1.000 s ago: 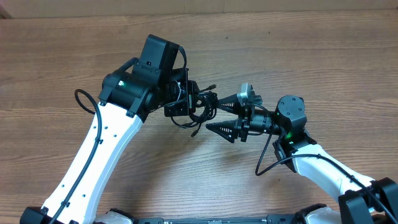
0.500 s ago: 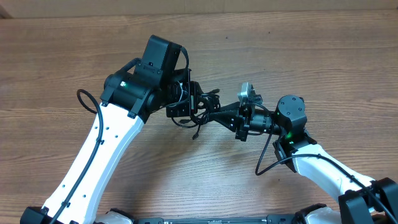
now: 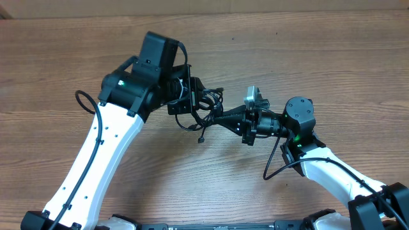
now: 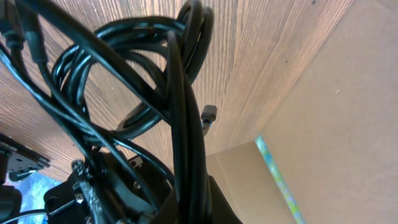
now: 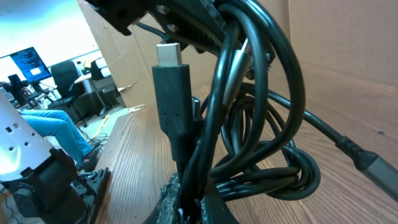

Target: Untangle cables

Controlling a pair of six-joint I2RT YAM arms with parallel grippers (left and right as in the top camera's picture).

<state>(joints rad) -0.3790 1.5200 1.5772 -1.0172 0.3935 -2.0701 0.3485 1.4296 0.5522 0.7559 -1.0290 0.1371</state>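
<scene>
Left tool (image 3: 190, 104) and right tool (image 3: 216, 117) each pinch the tangled bundle of thin black cables (image 3: 206, 102), seemingly held above the brown wooden worktop (image 3: 319, 57).

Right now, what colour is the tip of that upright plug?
Silver, on a black plug; the right wrist view shows it best.

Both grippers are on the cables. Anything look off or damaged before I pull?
Nothing looks damaged or spilled. The cables are one loose tangled clump held between the left gripper and the right gripper. Both are shut on it and sit very close together. One plug end sticks out loose on the robot's side of the clump.
</scene>
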